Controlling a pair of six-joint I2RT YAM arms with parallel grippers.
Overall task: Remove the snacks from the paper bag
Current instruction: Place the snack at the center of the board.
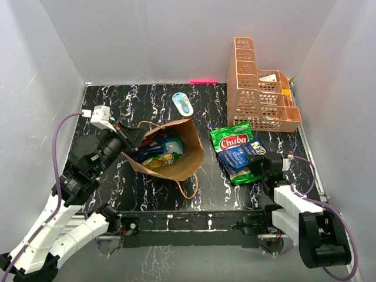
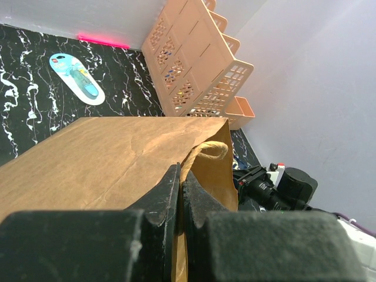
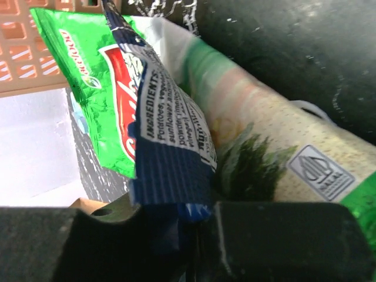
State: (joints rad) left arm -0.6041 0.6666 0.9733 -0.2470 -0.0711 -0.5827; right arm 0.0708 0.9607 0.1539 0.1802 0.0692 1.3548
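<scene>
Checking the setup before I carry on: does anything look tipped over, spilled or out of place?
The brown kraft paper bag stands upright on the black marbled table, with several glossy snack packets inside its open mouth. The left pincer pinches its edge. Nothing looks torn.

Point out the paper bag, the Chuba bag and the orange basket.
paper bag (image 1: 191, 154), top view, on its brown side.
Chuba bag (image 1: 232, 141), top view, on the red logo.
basket (image 1: 242, 88), top view, on its lattice wall.
</scene>
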